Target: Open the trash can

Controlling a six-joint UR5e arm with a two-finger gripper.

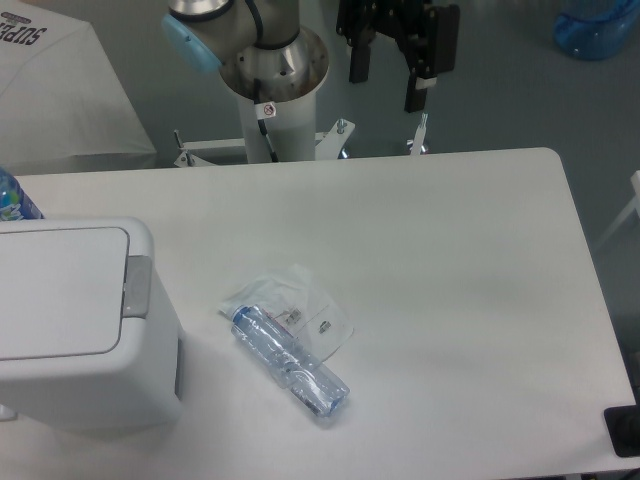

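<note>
With the lid lying flat and shut, nothing of the opening step judged done yet. Trash can standing at the left edge of the desk, partly cut off by the frame, grey push-button tab set on the lid's right edge, facing the middle of the desk. Claw raised beyond the far edge of the desk, well apart from the trash can, fingers spread with a clear gap between them and holding nothing. Principal risk: a press landing off the small tab and onto the flat lid, leaving the latch unreleased. Second risk: a sideways push rather than a downward one, likely to slide the light plastic body toward the desk edge. Third risk: a low approach across the desk catching the clear plastic bottle, lying on its side just to the right of the trash can atop a crumpled transparent wrapper. Contents of the trash can not visible with the lid closed. Bottle apparently empty, though hard to confirm at this resolution.
</note>
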